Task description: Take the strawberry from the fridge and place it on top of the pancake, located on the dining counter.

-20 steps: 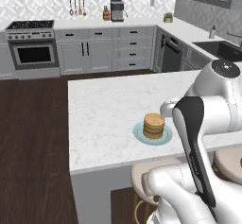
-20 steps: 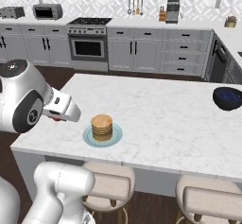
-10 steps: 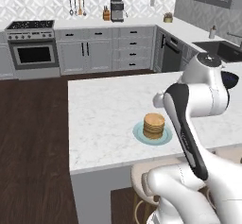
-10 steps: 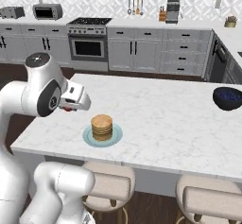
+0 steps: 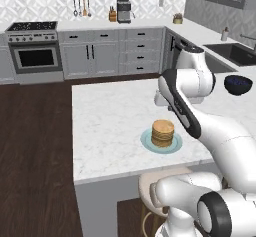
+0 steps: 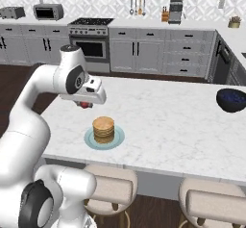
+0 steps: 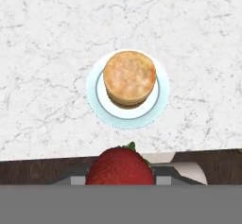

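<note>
Gripper (image 6: 84, 104) holds strawberry (image 7: 120, 167) above dining counter (image 6: 163, 126) (pancake (image 7: 129, 78) near edge)

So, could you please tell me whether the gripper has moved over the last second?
Yes. In the right base view the gripper, holding the strawberry, has swung in from the counter's edge, closer to the pancake, though not above it yet.

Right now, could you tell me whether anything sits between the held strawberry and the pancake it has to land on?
Nothing visible does. The strawberry hangs in the gripper above bare dining counter, and the pancake has a bare top.
</note>
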